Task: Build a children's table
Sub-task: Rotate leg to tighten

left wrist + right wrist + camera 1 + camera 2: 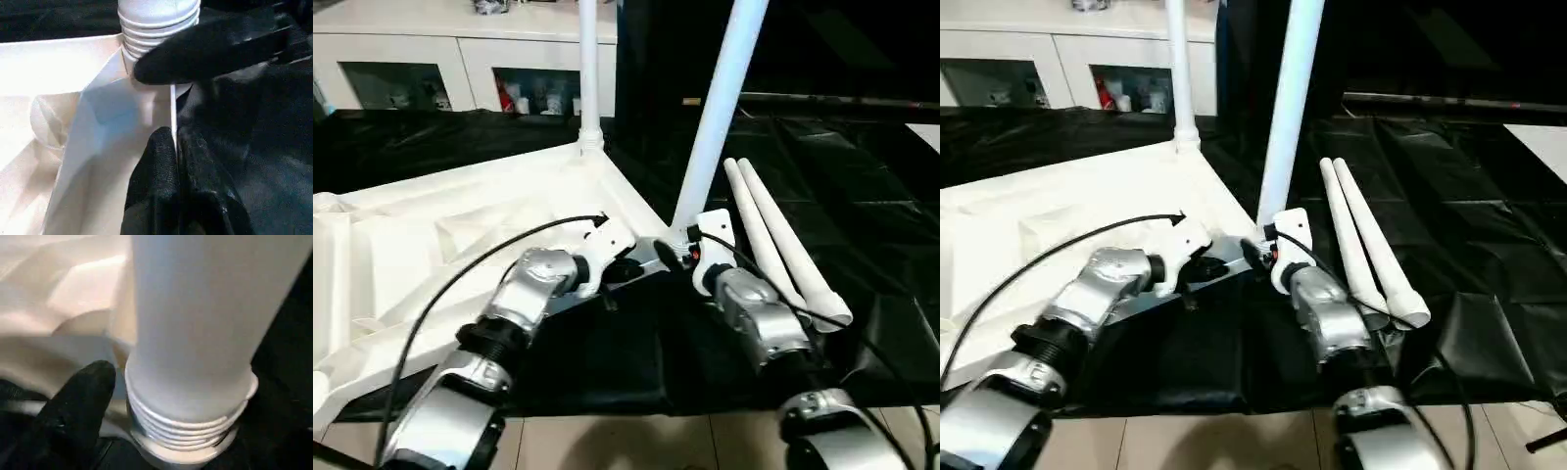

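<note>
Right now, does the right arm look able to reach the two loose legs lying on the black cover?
Probably yes. The two loose legs lie just beside the right gripper on the black cover, with nothing between them; the arm would only need to leave the standing leg.

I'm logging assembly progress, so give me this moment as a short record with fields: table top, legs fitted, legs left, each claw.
table top: white top lies underside up on the black-covered work table
legs fitted: two stand upright in corner sockets, far leg and near leg
near leg seating: threaded base partly exposed above its socket
legs left: two loose legs lie side by side, right of the top
left claw: shut on the top's rim beside the near leg
right claw: at the near leg's base; grip unclear
</note>
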Controlling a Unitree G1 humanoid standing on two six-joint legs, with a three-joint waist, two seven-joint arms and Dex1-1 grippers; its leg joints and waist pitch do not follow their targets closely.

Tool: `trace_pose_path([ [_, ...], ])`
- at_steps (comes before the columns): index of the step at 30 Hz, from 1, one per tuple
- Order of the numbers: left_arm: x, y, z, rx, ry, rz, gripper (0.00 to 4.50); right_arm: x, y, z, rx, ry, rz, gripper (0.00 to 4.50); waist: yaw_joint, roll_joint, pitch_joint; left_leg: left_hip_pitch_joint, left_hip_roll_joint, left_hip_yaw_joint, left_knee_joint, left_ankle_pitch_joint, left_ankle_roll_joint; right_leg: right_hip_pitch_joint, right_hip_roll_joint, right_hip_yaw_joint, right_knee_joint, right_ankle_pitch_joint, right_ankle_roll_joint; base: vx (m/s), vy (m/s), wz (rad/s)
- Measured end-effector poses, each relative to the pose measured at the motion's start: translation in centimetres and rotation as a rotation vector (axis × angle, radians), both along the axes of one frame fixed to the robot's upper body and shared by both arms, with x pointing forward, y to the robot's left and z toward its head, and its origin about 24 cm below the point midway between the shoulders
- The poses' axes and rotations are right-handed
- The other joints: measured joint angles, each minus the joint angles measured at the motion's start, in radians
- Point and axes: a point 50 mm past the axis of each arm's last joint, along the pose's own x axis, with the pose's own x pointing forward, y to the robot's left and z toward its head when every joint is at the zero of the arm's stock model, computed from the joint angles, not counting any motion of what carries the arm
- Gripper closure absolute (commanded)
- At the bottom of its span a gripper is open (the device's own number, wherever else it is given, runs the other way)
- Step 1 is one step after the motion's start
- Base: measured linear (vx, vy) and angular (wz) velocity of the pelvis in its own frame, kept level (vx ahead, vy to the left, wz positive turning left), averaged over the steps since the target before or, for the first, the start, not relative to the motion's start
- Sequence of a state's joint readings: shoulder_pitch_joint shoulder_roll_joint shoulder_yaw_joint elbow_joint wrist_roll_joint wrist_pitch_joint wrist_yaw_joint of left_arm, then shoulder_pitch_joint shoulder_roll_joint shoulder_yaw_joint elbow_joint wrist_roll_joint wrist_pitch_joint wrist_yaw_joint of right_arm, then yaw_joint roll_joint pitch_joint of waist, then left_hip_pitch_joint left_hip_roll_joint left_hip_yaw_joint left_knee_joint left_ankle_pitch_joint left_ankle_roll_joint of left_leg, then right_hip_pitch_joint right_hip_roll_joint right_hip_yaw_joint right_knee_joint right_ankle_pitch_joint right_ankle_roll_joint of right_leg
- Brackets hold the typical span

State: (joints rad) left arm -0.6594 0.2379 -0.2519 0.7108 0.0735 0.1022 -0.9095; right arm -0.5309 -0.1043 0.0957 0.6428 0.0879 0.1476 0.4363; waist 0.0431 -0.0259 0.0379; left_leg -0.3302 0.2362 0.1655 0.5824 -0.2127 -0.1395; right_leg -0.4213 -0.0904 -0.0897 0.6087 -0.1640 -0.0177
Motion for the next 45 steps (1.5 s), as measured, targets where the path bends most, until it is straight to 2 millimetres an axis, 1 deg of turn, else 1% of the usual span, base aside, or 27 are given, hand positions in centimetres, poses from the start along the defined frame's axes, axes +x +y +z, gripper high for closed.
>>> trace_pose_path([
  [3, -0.8, 1.3, 0.2, -0.007, 0.017, -0.101, 4.50, -1.2, -1.1, 0.2, -0.005, -0.012, 0.143, 0.58, 0.010, 0.001, 0.001, -0.001, 0.001, 0.001, -0.002, 0.000, 0.000, -0.001, 0.000, -0.001, 0.001, -0.001, -0.002, 0.000, 0.000, 0.00],
  [7, -1.7, 2.7, 0.4, -0.014, 0.051, -0.194, 4.50, -2.4, -2.4, 0.8, -0.029, -0.017, 0.293, 0.58, 0.018, 0.002, 0.001, -0.002, 0.001, 0.003, -0.001, 0.002, 0.003, -0.003, -0.001, 0.000, 0.001, -0.004, -0.003, 0.000, 0.000, 0.00],
  [11, -2.1, 3.5, 0.6, -0.025, 0.085, -0.227, 4.50, -3.1, -2.7, 1.2, 0.001, -0.015, 0.384, 0.58, 0.017, 0.002, 0.001, -0.002, 0.001, 0.004, 0.000, 0.003, 0.005, -0.003, -0.001, 0.001, 0.001, -0.006, -0.003, 0.000, 0.000, 0.00],
  [13, -2.3, 3.6, 0.6, -0.028, 0.090, -0.237, 4.50, -3.2, -2.7, 1.2, 0.005, -0.011, 0.405, 0.58, 0.018, 0.003, 0.001, -0.002, 0.002, 0.004, 0.000, 0.003, 0.005, -0.003, -0.001, 0.001, 0.002, -0.006, -0.003, 0.000, 0.000, 0.00],
  [14, -2.3, 3.7, 0.5, -0.029, 0.093, -0.240, 4.50, -3.3, -2.7, 1.2, 0.005, -0.008, 0.413, 0.74, 0.018, 0.003, 0.001, -0.002, 0.002, 0.004, 0.000, 0.002, 0.004, -0.003, -0.001, 0.001, 0.002, -0.006, -0.003, 0.000, 0.000, 0.00],
  [16, -2.4, 3.7, 0.5, -0.028, 0.096, -0.241, 4.50, -3.3, -2.6, 1.2, 0.005, -0.005, 0.422, 0.74, 0.018, 0.002, 0.001, -0.002, 0.001, 0.004, 0.001, 0.002, 0.003, -0.003, -0.001, 0.001, 0.002, -0.005, -0.003, 0.000, 0.000, 0.00],
  [17, -2.4, 3.8, 0.5, -0.028, 0.096, -0.241, 4.50, -3.3, -2.6, 1.2, 0.006, -0.004, 0.427, 0.85, 0.018, 0.002, 0.001, -0.002, 0.002, 0.004, 0.001, 0.002, 0.003, -0.003, -0.001, 0.001, 0.002, -0.005, -0.003, 0.000, 0.000, 0.00],
  [18, -2.4, 3.9, 0.5, -0.026, 0.096, -0.240, 4.50, -3.4, -2.6, 1.1, 0.006, -0.003, 0.430, 0.85, 0.018, 0.002, 0.001, -0.002, 0.002, 0.004, 0.001, 0.002, 0.003, -0.003, -0.001, 0.001, 0.002, -0.005, -0.003, 0.000, 0.000, 0.00],
  [19, -2.4, 3.9, 0.5, -0.025, 0.096, -0.240, 4.50, -3.4, -2.5, 1.1, 0.007, -0.002, 0.433, 1.00, 0.018, 0.002, 0.001, -0.002, 0.002, 0.004, 0.001, 0.002, 0.003, -0.003, -0.001, 0.001, 0.002, -0.005, -0.002, 0.000, 0.000, 0.00],
  [22, -2.6, 3.9, 0.5, -0.027, 0.095, -0.248, 4.50, -3.6, -2.4, 1.2, 0.006, -0.004, 0.452, 1.22, 0.018, 0.002, 0.002, -0.002, 0.002, 0.004, 0.000, 0.002, 0.003, -0.003, -0.001, 0.001, 0.002, -0.006, -0.002, 0.000, 0.000, 0.00],
  [26, -2.6, 3.9, 0.5, -0.027, 0.095, -0.252, 4.50, -3.7, -2.3, 1.2, 0.008, 0.000, 0.463, 1.63, 0.018, 0.002, 0.002, -0.002, 0.002, 0.004, 0.001, 0.002, 0.003, -0.003, -0.001, 0.001, 0.002, -0.006, -0.002, 0.000, 0.000, 0.00],
  [28, -2.7, 3.9, 0.5, -0.027, 0.096, -0.252, 4.50, -3.7, -2.3, 1.2, 0.009, 0.002, 0.460, 1.66, 0.018, 0.002, 0.002, -0.002, 0.002, 0.004, 0.001, 0.002, 0.003, -0.003, -0.001, 0.001, 0.003, -0.006, -0.002, 0.000, 0.000, 0.00],
  [32, -2.6, 4.1, 0.5, -0.026, 0.090, -0.230, 4.50, -3.6, -1.8, 1.0, 0.017, -0.003, 0.414, 1.71, 0.015, 0.002, 0.002, -0.002, 0.002, 0.004, 0.002, 0.002, 0.003, -0.002, -0.001, 0.002, 0.003, -0.005, -0.002, 0.000, 0.000, 0.00],
  [34, -2.2, 3.7, 0.3, -0.019, 0.071, -0.191, 4.50, -3.2, -1.6, 0.6, 0.033, -0.002, 0.334, 1.72, 0.014, 0.001, 0.001, -0.001, 0.002, 0.004, 0.003, 0.002, 0.003, -0.001, -0.001, 0.002, 0.003, -0.005, -0.002, 0.000, 0.000, 0.00],
  [38, -0.9, 1.6, 0.1, -0.011, 0.023, -0.076, 4.50, -1.6, -1.2, 0.3, 0.042, -0.002, 0.084, 1.73, 0.011, 0.001, 0.001, 0.001, 0.001, 0.004, 0.004, 0.002, 0.003, 0.002, -0.001, 0.003, 0.002, -0.005, 0.001, 0.000, 0.000, 0.00],
  [40, -0.4, 0.6, 0.0, -0.010, 0.017, -0.021, 4.50, -0.8, -0.8, 0.2, 0.016, -0.006, -0.009, 1.73, 0.011, 0.001, 0.001, 0.002, 0.000, 0.004, 0.004, 0.002, 0.002, 0.003, -0.001, 0.003, 0.003, -0.005, 0.001, 0.000, 0.000, 0.00],
  [41, -0.1, -0.3, -0.1, -0.011, 0.010, 0.015, 4.50, -0.3, -0.6, 0.3, -0.008, -0.007, -0.069, 1.73, 0.011, 0.001, 0.001, 0.002, 0.000, 0.004, 0.004, 0.002, 0.002, 0.003, -0.001, 0.003, 0.002, -0.005, 0.001, 0.000, 0.000, 0.00],
  [44, 0.4, -2.1, -0.2, -0.015, 0.009, 0.076, 4.50, 0.7, 0.1, 0.3, -0.025, -0.001, -0.189, 1.73, 0.012, 0.002, 0.000, 0.002, -0.001, 0.004, 0.003, 0.002, 0.002, 0.003, -0.002, 0.004, 0.002, -0.005, 0.002, 0.000, 0.000, 0.00],
  [45, 0.5, -2.4, -0.2, -0.015, 0.008, 0.085, 4.50, 0.8, 0.2, 0.3, -0.025, -0.002, -0.213, 1.73, 0.012, 0.003, 0.000, 0.002, -0.001, 0.004, 0.003, 0.002, 0.002, 0.003, -0.001, 0.004, 0.002, -0.005, 0.002, 0.000, 0.000, 0.00],
])
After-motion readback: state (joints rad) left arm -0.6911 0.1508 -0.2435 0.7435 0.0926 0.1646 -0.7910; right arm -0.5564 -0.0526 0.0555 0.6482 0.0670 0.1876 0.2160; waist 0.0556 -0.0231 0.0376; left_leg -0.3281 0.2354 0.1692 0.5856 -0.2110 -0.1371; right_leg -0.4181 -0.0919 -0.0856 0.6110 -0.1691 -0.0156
